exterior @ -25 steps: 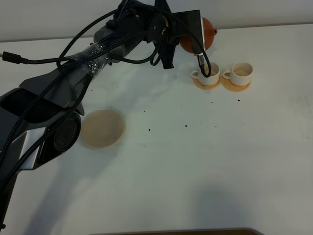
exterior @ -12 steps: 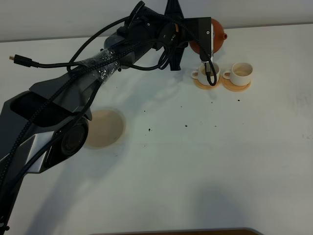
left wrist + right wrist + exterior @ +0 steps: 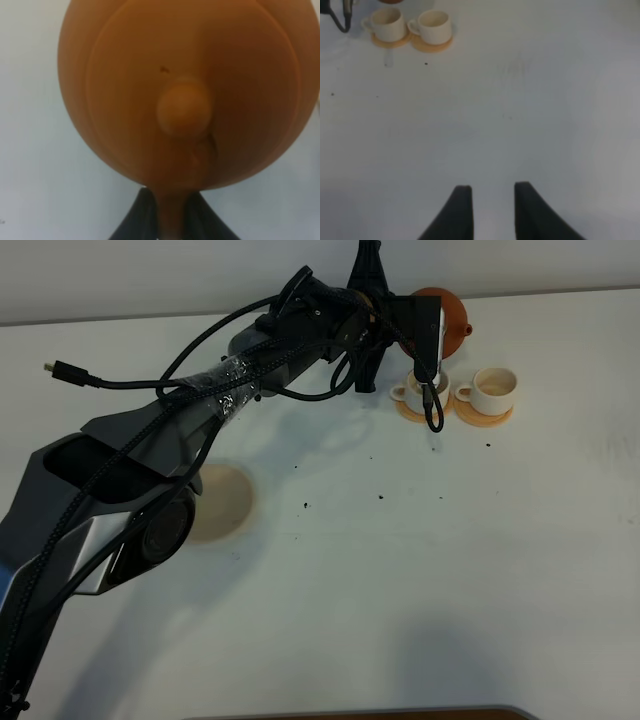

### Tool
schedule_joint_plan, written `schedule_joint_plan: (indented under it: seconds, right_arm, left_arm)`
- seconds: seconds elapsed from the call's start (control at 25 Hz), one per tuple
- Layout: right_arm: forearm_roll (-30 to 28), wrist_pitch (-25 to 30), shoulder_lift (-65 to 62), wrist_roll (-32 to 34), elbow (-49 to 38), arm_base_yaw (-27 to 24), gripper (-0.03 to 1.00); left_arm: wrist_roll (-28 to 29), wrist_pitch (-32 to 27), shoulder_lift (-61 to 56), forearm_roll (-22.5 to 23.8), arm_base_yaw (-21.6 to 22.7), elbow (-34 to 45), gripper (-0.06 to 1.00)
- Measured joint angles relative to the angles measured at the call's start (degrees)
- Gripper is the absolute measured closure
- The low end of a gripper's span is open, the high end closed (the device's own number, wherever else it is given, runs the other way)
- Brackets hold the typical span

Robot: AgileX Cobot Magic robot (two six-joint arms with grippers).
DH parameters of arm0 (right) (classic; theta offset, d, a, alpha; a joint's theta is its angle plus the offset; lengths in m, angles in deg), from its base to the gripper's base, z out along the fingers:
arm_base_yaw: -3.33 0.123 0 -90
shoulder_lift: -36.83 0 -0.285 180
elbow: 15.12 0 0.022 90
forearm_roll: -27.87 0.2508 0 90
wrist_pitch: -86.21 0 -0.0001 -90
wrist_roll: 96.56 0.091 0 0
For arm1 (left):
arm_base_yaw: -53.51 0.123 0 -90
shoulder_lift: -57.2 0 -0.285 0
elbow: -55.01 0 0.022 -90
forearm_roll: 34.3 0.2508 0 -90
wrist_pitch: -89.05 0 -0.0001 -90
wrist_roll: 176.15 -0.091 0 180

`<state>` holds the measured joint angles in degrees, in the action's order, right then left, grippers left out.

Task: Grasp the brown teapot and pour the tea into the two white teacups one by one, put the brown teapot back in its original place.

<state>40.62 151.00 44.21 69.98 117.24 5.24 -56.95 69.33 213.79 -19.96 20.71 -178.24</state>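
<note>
My left gripper (image 3: 172,222) is shut on the loop handle of the brown teapot (image 3: 452,312), which hangs in the air at the far side of the table, just behind the two white teacups. In the left wrist view the teapot (image 3: 185,95) fills the frame, its lid knob facing the camera. The left cup (image 3: 415,390) is partly hidden by a dangling cable. The right cup (image 3: 494,387) is in plain sight, and the spout points toward it. Both cups (image 3: 386,22) (image 3: 434,22) show pale insides. The tea is hidden. My right gripper (image 3: 489,207) hovers high over bare table, slightly open and holding nothing.
The large pale tan coaster (image 3: 222,502) lies at the left, partly under the left arm (image 3: 250,360). Each cup stands on a small orange-tan coaster (image 3: 484,418). Dark specks dot the white tabletop (image 3: 400,570). A loose cable end (image 3: 62,368) sticks out from the arm.
The left arm has carried the teapot to the right, from above the left cup to behind the gap between the cups. The right gripper has not moved.
</note>
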Motion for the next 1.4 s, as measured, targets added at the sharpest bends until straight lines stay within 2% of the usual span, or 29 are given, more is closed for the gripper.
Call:
schedule_joint_plan:
  seconds: [0.56,1.04,1.4]
  right_arm:
    - [0.0,0.0,0.0,0.0,0.0,0.0,0.73]
    - [0.0,0.0,0.0,0.0,0.0,0.0,0.73]
    - [0.0,0.0,0.0,0.0,0.0,0.0,0.73]
  left_arm:
    - [-0.05,2.11,1.19,0.11,0.0,-2.45,0.8]
    - [-0.37,7.18,4.56,0.35,-0.75,-2.62,0.8]
    - [-3.08,9.44,4.62,0.4,-1.14,-2.62,0.8]
